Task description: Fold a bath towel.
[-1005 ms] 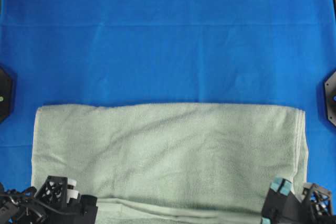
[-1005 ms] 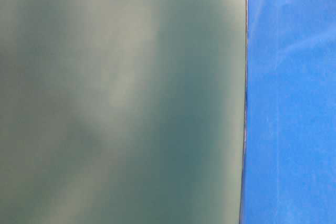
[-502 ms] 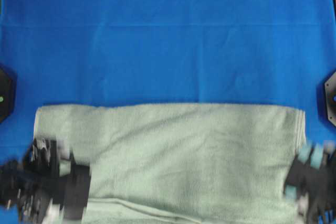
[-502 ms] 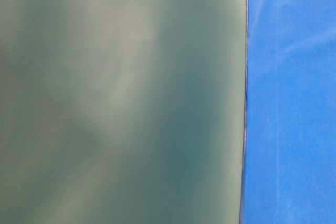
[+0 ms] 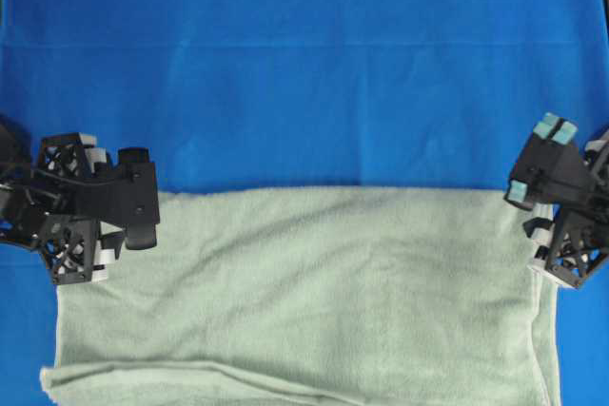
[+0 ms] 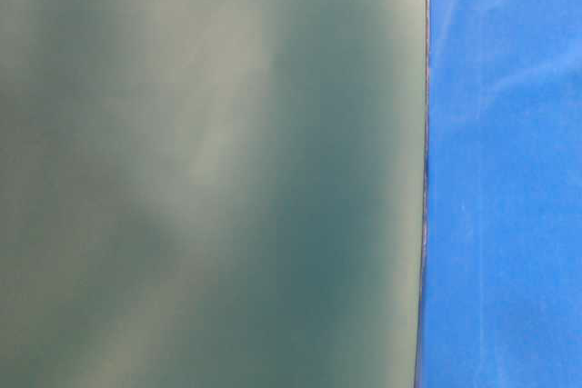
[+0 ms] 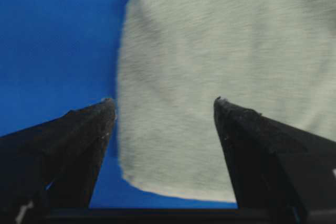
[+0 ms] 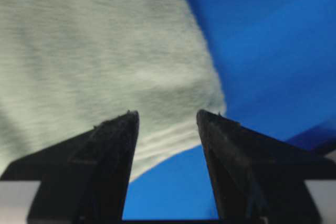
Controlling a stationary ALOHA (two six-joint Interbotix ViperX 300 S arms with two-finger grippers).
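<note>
Blue cloth (image 5: 304, 73) is covering the worktop, and the pale sage-green bath towel (image 5: 324, 292) is lying flat across its near half, a folded layer showing along the near edge. At the towel's far left corner the left gripper (image 7: 164, 109) is hovering with its jaws spread wide, the corner lying between them in the wrist view, nothing pinched. At the far right corner the right gripper (image 8: 167, 115) is likewise standing parted above the hemmed edge, holding nothing.
</note>
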